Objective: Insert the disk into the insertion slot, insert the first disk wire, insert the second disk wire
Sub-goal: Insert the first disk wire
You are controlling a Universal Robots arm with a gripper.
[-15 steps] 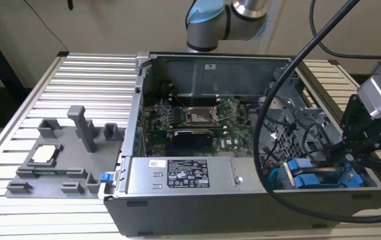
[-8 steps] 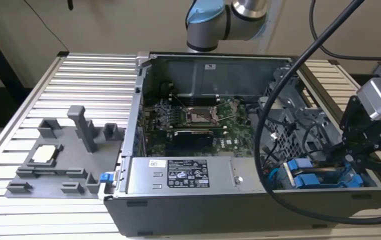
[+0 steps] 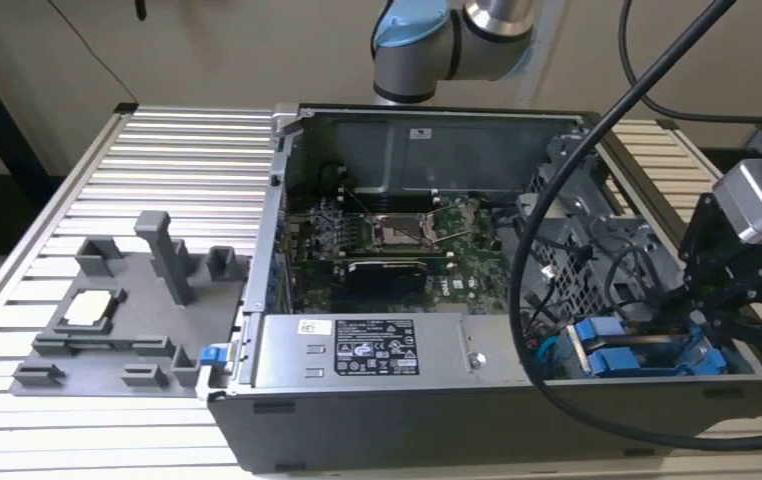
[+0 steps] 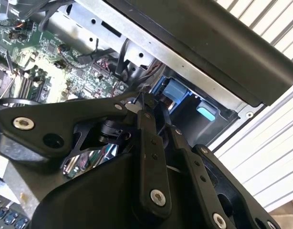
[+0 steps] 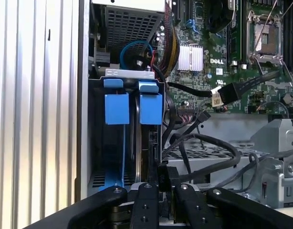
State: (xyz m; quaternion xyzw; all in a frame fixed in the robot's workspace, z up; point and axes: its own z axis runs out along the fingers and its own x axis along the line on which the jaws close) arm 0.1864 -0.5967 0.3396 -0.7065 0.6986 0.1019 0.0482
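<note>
gripper point(image 5: 162, 177): fingers closed to a small gap; most likely something is pinched between them. Tips sit at the open mouth of the insertion slot point(image 5: 129, 73), at the PC case point(image 3: 488, 430) corner on the exterior view's right.
disk point(image 5: 150, 109): edge-on inside the slot, in line with the fingertips; blue carrier end showing, 1 more blue tab point(image 5: 117, 109) just beside it.
cable point(image 5: 232, 91): black, white-tagged connector end lying loose over the motherboard point(image 3: 395, 240), not plugged into the disk.
other cables point(image 5: 208, 152): black bundle looping beside the slot.
power-supply box point(image 3: 368, 350): along the case's near edge, between slot and case wall.
fixture tray point(image 3: 114, 320): grey, on the slatted table point(image 3: 181, 150), exterior view's left, well apart from the gripper.
</note>
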